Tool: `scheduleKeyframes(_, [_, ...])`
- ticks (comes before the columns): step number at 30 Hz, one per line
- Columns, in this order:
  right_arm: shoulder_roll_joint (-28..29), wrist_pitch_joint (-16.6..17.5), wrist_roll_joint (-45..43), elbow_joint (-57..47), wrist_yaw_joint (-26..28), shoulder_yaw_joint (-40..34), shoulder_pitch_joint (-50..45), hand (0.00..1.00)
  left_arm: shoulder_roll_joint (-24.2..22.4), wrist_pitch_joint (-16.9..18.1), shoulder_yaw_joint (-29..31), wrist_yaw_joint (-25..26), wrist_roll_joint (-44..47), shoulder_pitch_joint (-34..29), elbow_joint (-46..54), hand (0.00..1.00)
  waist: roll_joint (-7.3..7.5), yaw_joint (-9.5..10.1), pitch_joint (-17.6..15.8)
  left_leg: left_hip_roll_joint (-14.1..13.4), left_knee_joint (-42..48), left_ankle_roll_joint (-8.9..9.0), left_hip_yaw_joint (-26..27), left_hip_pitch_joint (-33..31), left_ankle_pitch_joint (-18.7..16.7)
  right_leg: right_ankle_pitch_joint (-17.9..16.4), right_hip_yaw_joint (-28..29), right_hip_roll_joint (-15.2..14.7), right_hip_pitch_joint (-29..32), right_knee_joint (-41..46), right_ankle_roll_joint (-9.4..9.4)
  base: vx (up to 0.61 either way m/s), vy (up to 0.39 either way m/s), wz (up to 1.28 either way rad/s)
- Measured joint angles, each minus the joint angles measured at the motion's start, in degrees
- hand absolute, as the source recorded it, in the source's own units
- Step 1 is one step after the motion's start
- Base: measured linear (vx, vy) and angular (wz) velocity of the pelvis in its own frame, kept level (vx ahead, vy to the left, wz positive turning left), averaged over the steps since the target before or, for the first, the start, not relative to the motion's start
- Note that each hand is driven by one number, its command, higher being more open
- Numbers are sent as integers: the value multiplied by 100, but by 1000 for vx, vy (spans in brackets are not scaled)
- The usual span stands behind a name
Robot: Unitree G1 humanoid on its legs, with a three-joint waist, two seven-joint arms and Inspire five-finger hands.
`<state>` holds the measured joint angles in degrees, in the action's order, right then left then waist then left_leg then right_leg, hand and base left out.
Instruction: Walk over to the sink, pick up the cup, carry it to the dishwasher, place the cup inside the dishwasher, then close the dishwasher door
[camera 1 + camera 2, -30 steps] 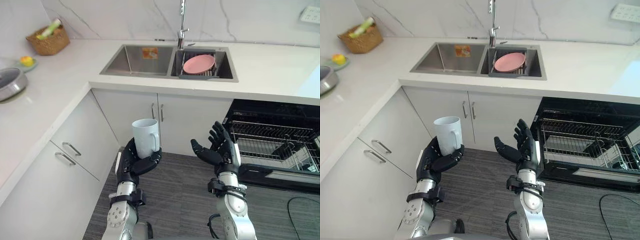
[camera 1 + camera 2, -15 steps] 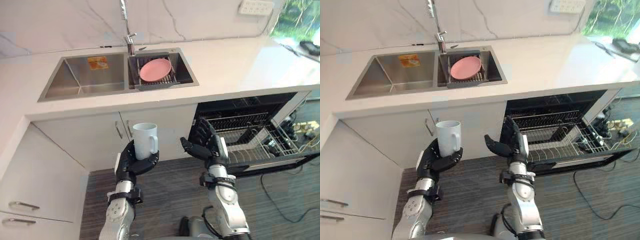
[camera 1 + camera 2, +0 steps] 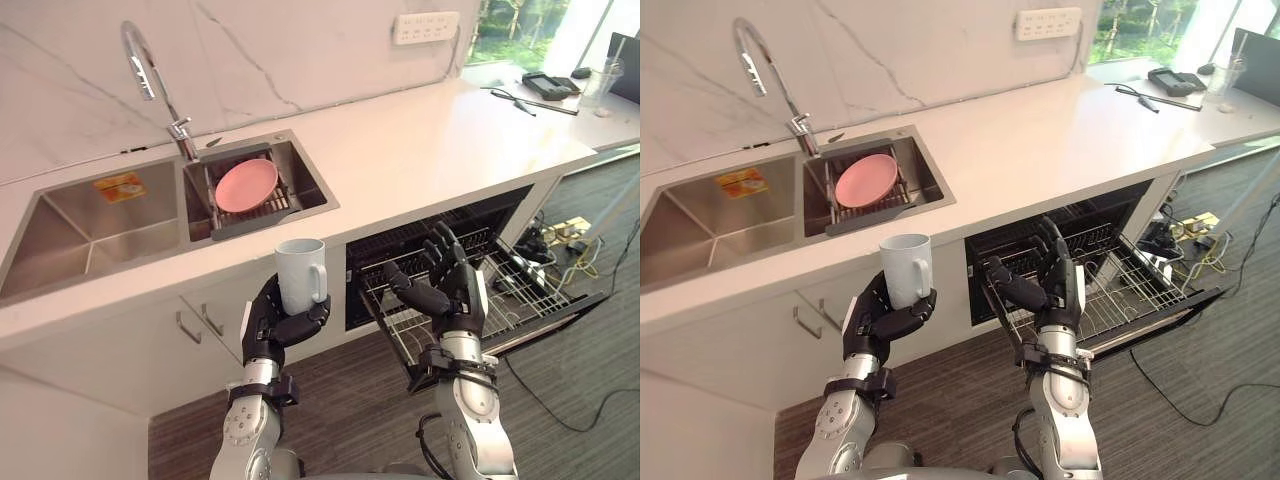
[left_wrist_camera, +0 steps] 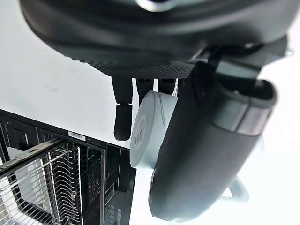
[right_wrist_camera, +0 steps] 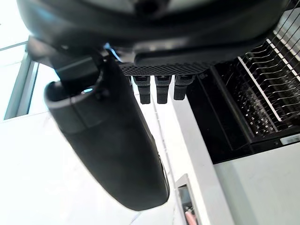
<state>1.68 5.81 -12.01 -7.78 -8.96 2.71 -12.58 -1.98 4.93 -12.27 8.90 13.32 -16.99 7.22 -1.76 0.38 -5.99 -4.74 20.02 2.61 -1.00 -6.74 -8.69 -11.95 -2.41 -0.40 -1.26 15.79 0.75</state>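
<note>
Step in hand: the carry, as I judge it. The cup is out of the sink and up in the air, not yet in the dishwasher.
Cup (image 3: 300, 275): white, upright, held in front of the tabletop (image 3: 420, 150) edge. It is between the sink (image 3: 80, 215) and the dishwasher (image 3: 440, 228), with its handle turned toward the right hand.
Left hand (image 3: 280, 325): fingers and thumb curl round the cup's lower body. In the left wrist view the thumb lies across the cup's side.
Right hand (image 3: 450, 295): fingers spread and holding nothing, palm facing the cup. It hangs in front of the pulled-out rack.
Dishwasher: under the tabletop on the robot's right. The door (image 3: 1160, 315) is folded down and the lower rack (image 3: 530, 290) is drawn out over it. I cannot tell what, if anything, sits in the rack.
Sink: a pink plate (image 3: 246, 185) leans in a drain rack in the basin nearer the dishwasher.
Next move: probably bring the cup across to the right, over the rack, then lower it between the wires before the fingers let go.
Needs care: keep the cup level and clear of the tabletop edge and the right hand.
Left to do: place the cup, push the rack in, lift the door shut.
</note>
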Motion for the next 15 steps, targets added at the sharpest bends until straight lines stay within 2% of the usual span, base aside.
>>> scheduleKeyframes(1, [66, 0, -37, -4, 18, -17, -98, 90, 23, 0, -24, -1, -6, 10, 1, 30, 113, -42, 62, 78, -98, -12, 53, 45, 8, -4, 25, -88, -1, -32, -48, 189, 160, -23])
scheduleKeyframes(4, [116, -1, -157, -8, 147, 7, -121, 90, 90, 0, -64, -1, -121, 38, 3, 30, 232, -50, 135, 200, -343, -39, 278, 248, 23, -2, 161, -249, -78, -185, -175, 135, 127, -28])
scheduleKeyframes(7, [119, -1, -245, -7, 322, 30, -121, 90, 123, 2, -62, 4, -221, 102, 2, 30, 259, -42, 169, 290, -748, -159, 429, 559, 104, 36, 322, -329, -205, -400, -248, 72, 85, -21])
scheduleKeyframes(15, [-10, -1, -263, 69, 493, -10, -144, 90, 218, 1, -25, 98, -290, 311, -278, 30, 251, -159, 247, 287, -1213, -211, 786, 741, 262, 242, 643, -318, -159, -699, -390, 9, 12, -24])
